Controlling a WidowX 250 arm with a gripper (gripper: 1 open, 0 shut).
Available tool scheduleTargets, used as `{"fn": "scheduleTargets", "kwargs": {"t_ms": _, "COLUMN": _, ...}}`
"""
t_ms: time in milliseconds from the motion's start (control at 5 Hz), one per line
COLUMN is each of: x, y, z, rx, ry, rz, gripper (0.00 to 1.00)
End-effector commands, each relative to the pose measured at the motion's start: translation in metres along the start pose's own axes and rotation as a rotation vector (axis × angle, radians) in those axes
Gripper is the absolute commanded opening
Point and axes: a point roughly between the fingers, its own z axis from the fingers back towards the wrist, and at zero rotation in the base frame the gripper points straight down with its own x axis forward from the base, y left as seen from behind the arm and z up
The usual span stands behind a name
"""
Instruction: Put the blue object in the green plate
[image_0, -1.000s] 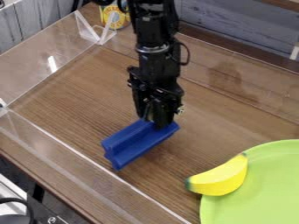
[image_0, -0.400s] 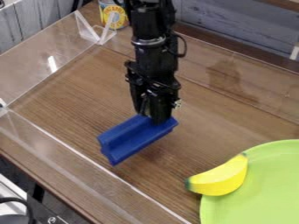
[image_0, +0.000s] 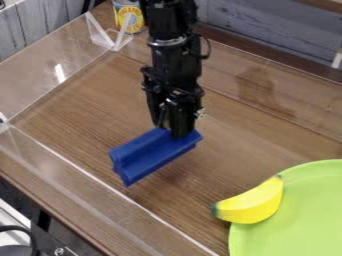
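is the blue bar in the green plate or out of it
Out. The blue bar is left of the green plate, gripper shut on its upper end.

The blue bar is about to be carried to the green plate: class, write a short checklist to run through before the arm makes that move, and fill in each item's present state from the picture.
1. Tool shut on the blue bar: ok, it clamps the bar's upper end.
2. Bar fully clear of the table: cannot tell; its lower end sits near the wood.
3. Bar level in the grip: not ok, it hangs tilted from one end.
4. Green plate within view: ok, at the lower right, partly cut off.
5. Room on the plate: not ok for the left rim, where the yellow banana lies; the rest is bare.
6. Path from bar to plate free of obstacles: not ok, the banana lies in between.
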Motion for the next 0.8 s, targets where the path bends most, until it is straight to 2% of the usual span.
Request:
{"fn": "scheduleTargets", "kwargs": {"t_ms": 0, "x": 0.0060, "y": 0.0024, "z": 0.0224, "rx": 0.018, "ry": -0.074, "rz": 0.000, "gripper": 0.00}}
{"fn": "scheduleTargets", "kwargs": {"t_ms": 600, "x": 0.0042, "y": 0.0042, "z": 0.0259, "rx": -0.005, "ry": -0.101, "rz": 0.015, "gripper": 0.00}}
